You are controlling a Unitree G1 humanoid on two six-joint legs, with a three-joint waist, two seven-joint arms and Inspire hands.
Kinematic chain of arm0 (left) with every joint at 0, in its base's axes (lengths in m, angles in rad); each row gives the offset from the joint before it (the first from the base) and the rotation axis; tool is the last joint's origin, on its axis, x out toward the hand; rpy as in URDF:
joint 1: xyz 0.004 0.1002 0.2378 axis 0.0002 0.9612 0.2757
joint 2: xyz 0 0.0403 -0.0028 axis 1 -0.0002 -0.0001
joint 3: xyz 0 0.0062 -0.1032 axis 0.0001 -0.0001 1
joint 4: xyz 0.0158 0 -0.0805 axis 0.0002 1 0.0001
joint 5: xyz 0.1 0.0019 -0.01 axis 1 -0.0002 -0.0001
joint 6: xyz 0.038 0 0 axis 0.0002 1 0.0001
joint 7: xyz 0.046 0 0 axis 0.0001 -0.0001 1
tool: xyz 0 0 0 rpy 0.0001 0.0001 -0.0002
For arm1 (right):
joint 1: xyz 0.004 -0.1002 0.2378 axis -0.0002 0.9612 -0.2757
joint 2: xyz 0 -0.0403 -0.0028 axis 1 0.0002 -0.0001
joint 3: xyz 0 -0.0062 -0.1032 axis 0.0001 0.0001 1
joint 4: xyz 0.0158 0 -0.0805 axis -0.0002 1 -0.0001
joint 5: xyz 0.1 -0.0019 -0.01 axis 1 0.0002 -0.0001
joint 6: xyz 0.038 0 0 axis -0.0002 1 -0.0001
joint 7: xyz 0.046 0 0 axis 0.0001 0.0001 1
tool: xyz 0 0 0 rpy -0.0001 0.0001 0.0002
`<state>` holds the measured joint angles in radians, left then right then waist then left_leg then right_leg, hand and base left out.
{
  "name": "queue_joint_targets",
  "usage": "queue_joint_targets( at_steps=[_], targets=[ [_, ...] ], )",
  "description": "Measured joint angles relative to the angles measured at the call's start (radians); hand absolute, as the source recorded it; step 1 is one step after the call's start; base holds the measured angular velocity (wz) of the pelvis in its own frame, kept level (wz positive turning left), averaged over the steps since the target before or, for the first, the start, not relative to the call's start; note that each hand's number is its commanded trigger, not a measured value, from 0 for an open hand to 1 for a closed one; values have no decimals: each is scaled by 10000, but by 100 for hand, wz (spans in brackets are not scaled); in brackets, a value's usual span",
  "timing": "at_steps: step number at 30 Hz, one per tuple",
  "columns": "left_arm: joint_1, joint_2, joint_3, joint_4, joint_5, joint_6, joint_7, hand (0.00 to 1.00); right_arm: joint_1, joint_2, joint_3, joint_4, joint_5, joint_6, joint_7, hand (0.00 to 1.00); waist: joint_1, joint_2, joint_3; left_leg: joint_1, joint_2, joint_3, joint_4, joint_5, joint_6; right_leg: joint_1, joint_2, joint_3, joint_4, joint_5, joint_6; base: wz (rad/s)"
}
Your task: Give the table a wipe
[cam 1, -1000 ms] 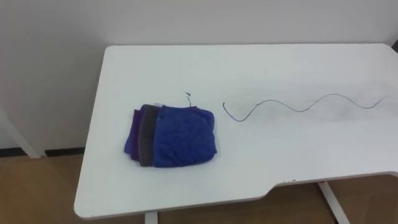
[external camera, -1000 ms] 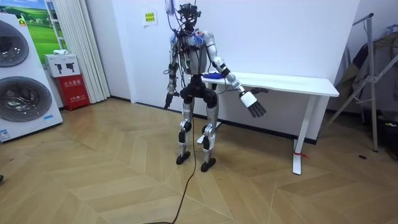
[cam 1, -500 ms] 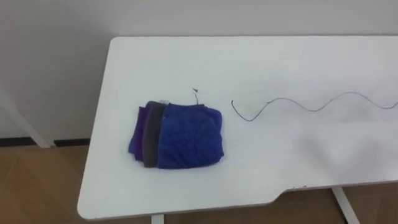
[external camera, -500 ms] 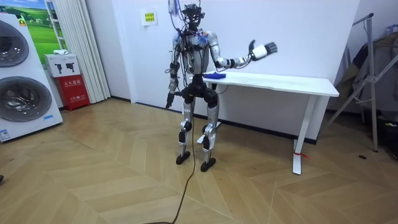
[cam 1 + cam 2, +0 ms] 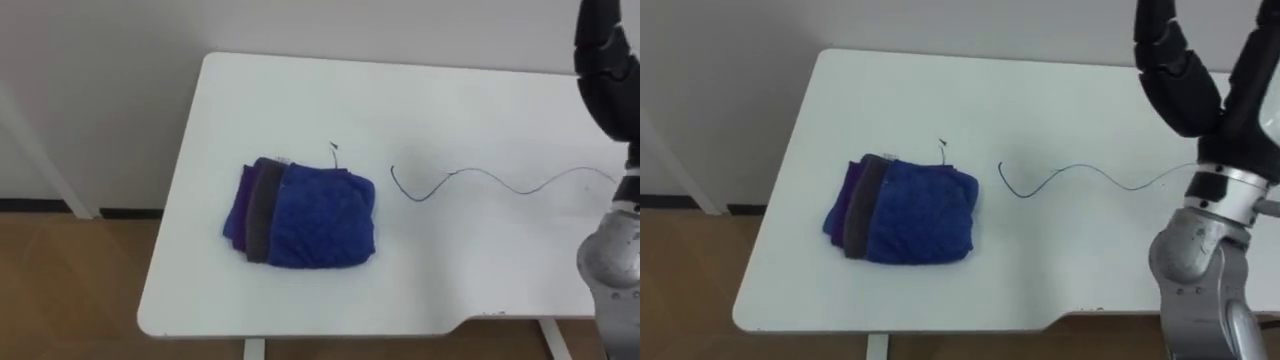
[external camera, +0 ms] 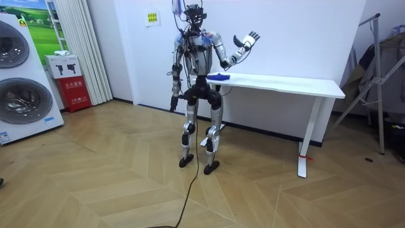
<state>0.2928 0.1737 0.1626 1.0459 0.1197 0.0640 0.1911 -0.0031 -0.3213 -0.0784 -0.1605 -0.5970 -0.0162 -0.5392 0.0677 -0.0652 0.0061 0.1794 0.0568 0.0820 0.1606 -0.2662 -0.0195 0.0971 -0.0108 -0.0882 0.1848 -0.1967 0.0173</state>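
Observation:
A folded blue cloth (image 5: 318, 218) with grey and purple layers showing on its left side lies near the left end of the white table (image 5: 300, 100). To the cloth's right a thin wavy blue line (image 5: 470, 180) runs across the tabletop. My right hand (image 5: 1185, 85) is raised above the table's right part, well clear of the cloth. In the room view the right hand (image 6: 248, 39) is held up at shoulder height with straight fingers. My left hand (image 6: 171, 100) hangs at my side. I stand at the table's end.
A small dark speck (image 5: 334, 147) lies just behind the cloth. The table stands against a white wall, with wooden floor (image 5: 70, 290) to its left. Washing machines (image 6: 22, 76) and a red box (image 6: 74, 93) stand far off at the room view's left.
My right arm has swung up from below table height to shoulder height and now enters the eye views from the right. The camera has shifted a little; the cloth lies as before.

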Motion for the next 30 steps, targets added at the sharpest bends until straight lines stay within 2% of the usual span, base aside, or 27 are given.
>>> queue_joint_targets(
  at_steps=[5, 10, 15, 19, 23, 26, 30],
  targets=[
    [-248, -5, -312, -24, 8, 0, -62, 0, 1, 29, 1194, -2, -1219, 11, 1111, 0, 203, 57, 11, -141, 0, -50, 26, 1, 0, -30, -8, -82, 4, 2, -3, 5],
    [-376, 52, -459, -26, 5, -1, -57, 0, 2, 26, 2194, -1, -1828, 182, 2241, 0, 503, 49, -60, -200, 1, -148, 26, 2, 0, -70, -32, -284, 7, 2, -3, 3],
    [-484, 126, -1091, -57, -6, -2, -25, 0, 3, 11, 3365, 211, -2011, 398, 2637, 0, 528, -66, -95, -261, 10, -328, 18, 2, 0, -72, -24, -469, -12, 2, -3, 7],
    [-626, 136, -1202, -4, 15, -110, 22, 0, 60, 49, 4106, 663, -2650, 368, 2841, 0, 778, -155, -44, -268, -4, -446, -12, 2, 0, 47, -33, -549, -125, 6, 0, 9],
    [-655, 200, -1295, 82, 200, -204, 79, 0, 76, 72, 4439, 1360, -3452, 284, 3041, 0, 777, -163, -30, -248, -23, -598, -23, 2, 0, 174, -51, -647, -187, 8, 3, 13],
    [-624, 190, -1309, 8, 300, -191, 130, 0, 83, 85, 4536, 2098, -3601, 303, 3356, 0, 897, -82, 26, -129, -16, -618, -70, 2, 0, 235, -39, -639, -195, 8, 4, 1],
    [-606, 187, -1301, -157, 302, -190, 159, 0, 278, 96, 4541, 3027, -3623, 395, 3900, 0, 958, 11, 42, -109, -15, -763, -91, 2, 0, 271, -35, -638, -193, 8, 3, 4]
  ],
)
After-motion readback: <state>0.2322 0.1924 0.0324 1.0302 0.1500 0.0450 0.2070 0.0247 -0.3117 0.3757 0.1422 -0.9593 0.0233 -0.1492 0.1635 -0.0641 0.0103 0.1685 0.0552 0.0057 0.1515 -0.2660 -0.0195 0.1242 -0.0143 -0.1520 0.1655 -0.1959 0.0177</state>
